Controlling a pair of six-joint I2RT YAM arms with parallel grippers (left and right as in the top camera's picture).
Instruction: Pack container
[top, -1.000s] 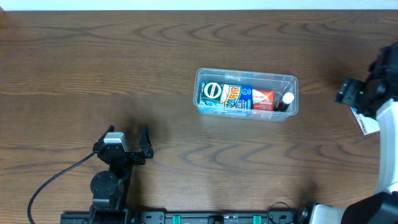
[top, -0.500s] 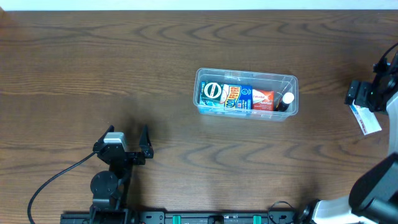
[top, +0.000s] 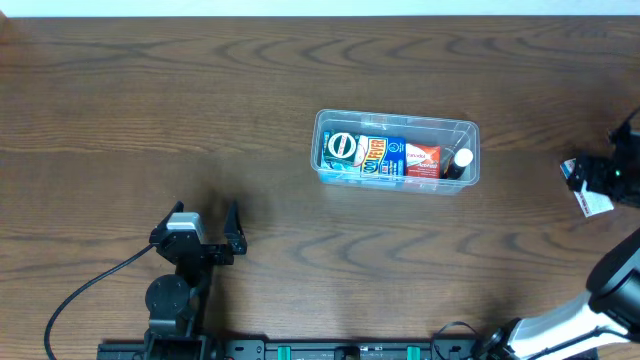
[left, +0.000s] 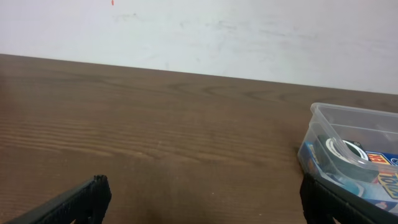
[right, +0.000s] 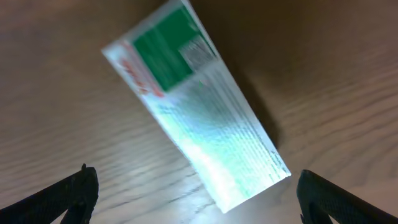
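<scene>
Container (top: 398, 119): a clear plastic tub, rectangular with rounded corners and a raised rim. It is stood on the table (top: 150, 100) a little right of centre, well apart from both arms.

Progress: packing is judged partly done. Four items are seen in a row along the wall nearer the arm bases. From left these are a dark green box with a white ring (top: 342, 150) printed on it, a blue carton (top: 375, 157) with orange lettering, a red-and-white box (top: 422, 160) and a small dark bottle (top: 460, 160) with a pale cap. The far strip of the tub floor is left bare. One flat box (right: 199, 106) is still outside, lying on the table at the far right edge. Its transfer is judged to be the remaining work.

Grippers: the left gripper (top: 206, 212) is parked well above the table near its base, jaws spread wide, nothing between them. The right gripper (right: 196, 193) is held above the flat box with jaws wide apart. The box is not touched by either finger in the wrist view.

Materials: the table is dark brown with pronounced wood grain and a matt finish. The flat box is glossy white with a green panel and a red edge stripe. Its print is blurred and cannot be read. The tub walls are thin and transparent, so the contents are legible through them.
</scene>
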